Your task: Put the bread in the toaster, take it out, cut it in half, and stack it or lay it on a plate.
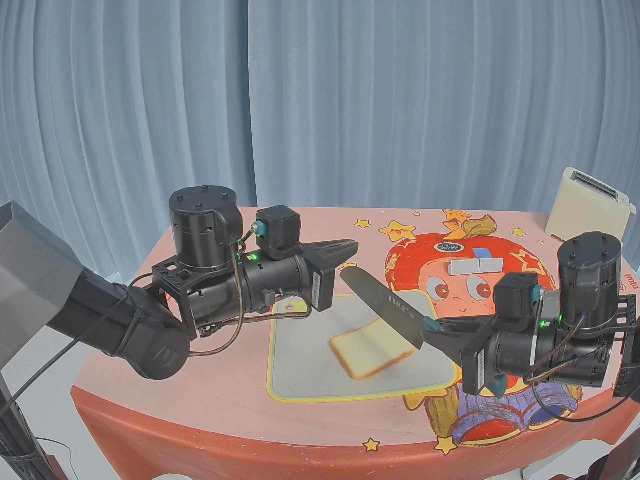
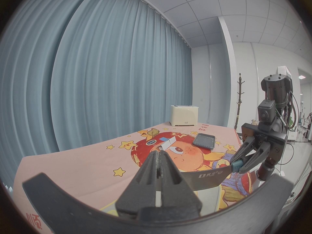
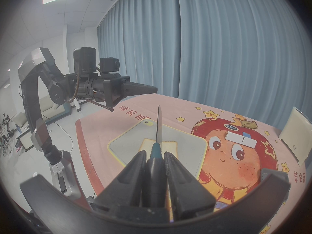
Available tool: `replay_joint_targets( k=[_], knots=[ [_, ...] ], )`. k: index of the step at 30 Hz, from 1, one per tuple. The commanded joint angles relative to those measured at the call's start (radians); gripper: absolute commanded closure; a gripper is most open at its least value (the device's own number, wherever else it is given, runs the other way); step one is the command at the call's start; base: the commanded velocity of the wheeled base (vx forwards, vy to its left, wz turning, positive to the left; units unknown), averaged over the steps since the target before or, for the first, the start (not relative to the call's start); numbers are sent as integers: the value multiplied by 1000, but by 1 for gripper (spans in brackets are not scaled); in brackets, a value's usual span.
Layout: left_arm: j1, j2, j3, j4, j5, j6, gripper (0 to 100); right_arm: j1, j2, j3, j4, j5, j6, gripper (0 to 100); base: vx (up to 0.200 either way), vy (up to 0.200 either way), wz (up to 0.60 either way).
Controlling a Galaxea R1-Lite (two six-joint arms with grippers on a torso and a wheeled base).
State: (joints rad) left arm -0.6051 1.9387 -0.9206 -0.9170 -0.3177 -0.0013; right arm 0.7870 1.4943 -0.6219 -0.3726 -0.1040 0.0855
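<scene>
One slice of bread lies flat on a pale cutting board near the middle of the pink table. Seen from the head view, the right pincer sits at about 3 o'clock from the bread, just beside it and above the board. It is clamped tight on the teal handle of a knife. The dark blade points toward 10 o'clock, held on edge over the slice's far corner. At 12 o'clock from the bread hangs the left pincer, raised, its fingers pressed together on nothing. A cream toaster stands at 2 o'clock, well apart, at the table's far right corner
</scene>
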Motion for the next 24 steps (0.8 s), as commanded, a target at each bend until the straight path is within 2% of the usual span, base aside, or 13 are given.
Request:
replay_joint_targets(
  k=[1, 14, 24],
  knots=[
    [-1, 13, -21, 0, -1, 0, 100, -2, 18, 7, 0, 0, 2, 100, 0, 0, 0],
    [-2, 111, -60, 0, -9, 4, 100, 1, 67, 2, -8, 0, 14, 100, 0, 0, 0],
    [1, 114, -55, -6, -12, 6, 100, 0, 70, 4, -2, -3, 13, 100, 0, 0, 0]
  ],
)
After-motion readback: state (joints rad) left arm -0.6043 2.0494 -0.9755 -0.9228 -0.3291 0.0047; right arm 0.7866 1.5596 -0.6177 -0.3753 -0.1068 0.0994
